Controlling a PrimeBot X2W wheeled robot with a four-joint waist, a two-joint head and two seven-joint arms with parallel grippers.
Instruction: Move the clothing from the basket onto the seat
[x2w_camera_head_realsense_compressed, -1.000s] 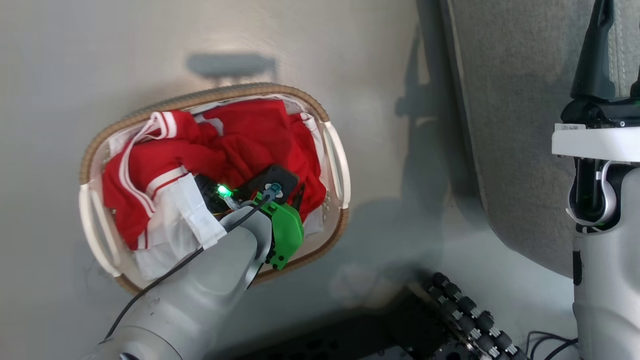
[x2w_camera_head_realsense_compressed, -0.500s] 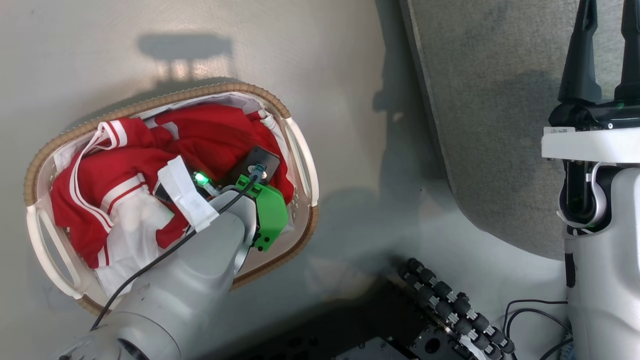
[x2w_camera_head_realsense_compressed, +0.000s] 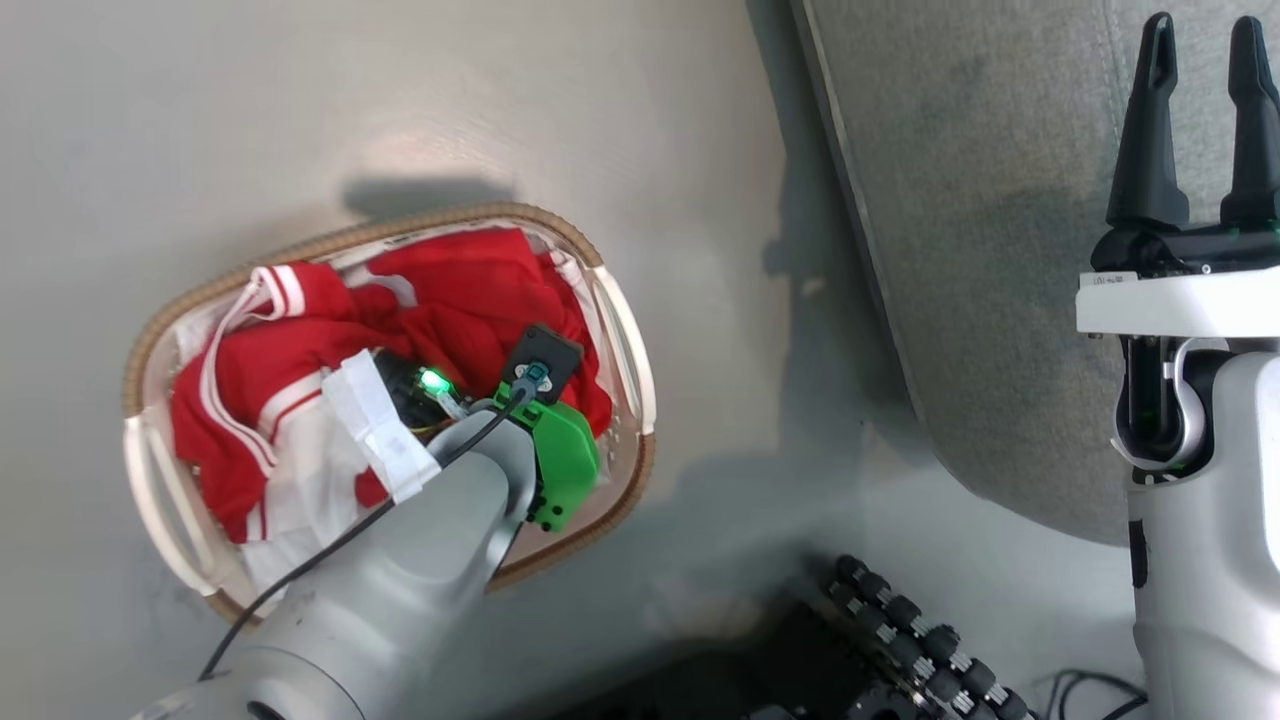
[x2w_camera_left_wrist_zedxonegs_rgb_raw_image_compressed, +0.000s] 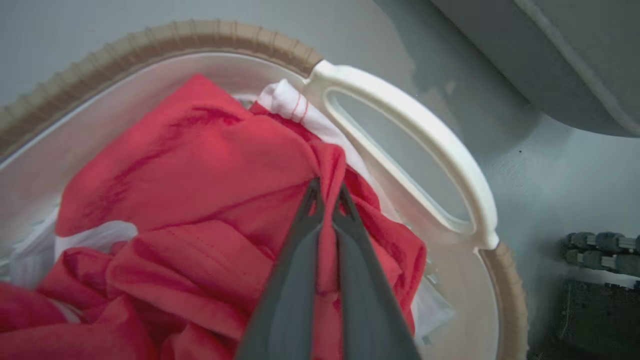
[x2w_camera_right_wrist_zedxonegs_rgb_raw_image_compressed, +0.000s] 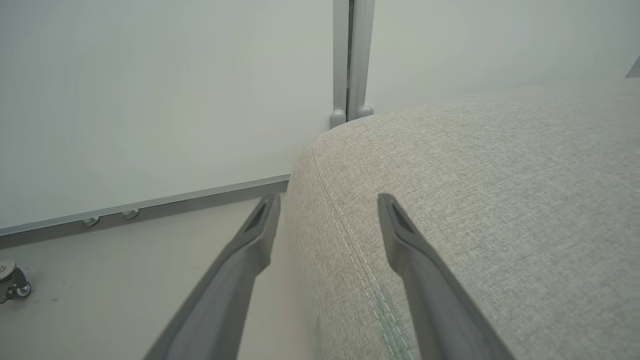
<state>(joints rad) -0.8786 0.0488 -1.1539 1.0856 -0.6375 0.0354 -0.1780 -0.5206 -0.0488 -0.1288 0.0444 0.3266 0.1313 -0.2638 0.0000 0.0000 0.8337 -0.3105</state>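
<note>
The oval basket (x2w_camera_head_realsense_compressed: 630, 340) with a brown woven rim sits on the floor at the left of the head view, holding the red clothing (x2w_camera_head_realsense_compressed: 470, 290). A striped red and white garment (x2w_camera_head_realsense_compressed: 250, 370) lies on its left side. My left arm reaches down into the basket. In the left wrist view my left gripper (x2w_camera_left_wrist_zedxonegs_rgb_raw_image_compressed: 328, 192) is shut on a raised fold of the plain red T-shirt (x2w_camera_left_wrist_zedxonegs_rgb_raw_image_compressed: 200, 150), close to the white handle (x2w_camera_left_wrist_zedxonegs_rgb_raw_image_compressed: 415, 130). My right gripper (x2w_camera_head_realsense_compressed: 1202, 25) hangs open over the grey seat (x2w_camera_head_realsense_compressed: 1000, 250), nothing between its fingers (x2w_camera_right_wrist_zedxonegs_rgb_raw_image_compressed: 260, 225).
The seat's rounded corner (x2w_camera_right_wrist_zedxonegs_rgb_raw_image_compressed: 475, 200) stands just right of the basket, with a strip of pale floor (x2w_camera_head_realsense_compressed: 740, 300) between them. My base's black rollers (x2w_camera_head_realsense_compressed: 920, 640) lie at the bottom. A white wall panel (x2w_camera_right_wrist_zedxonegs_rgb_raw_image_compressed: 150, 100) and a small caster (x2w_camera_right_wrist_zedxonegs_rgb_raw_image_compressed: 12, 282) are beyond the seat.
The head camera has shifted, so the whole picture has slid. My left gripper stays down in the basket among the red clothing. The right gripper stays open.
</note>
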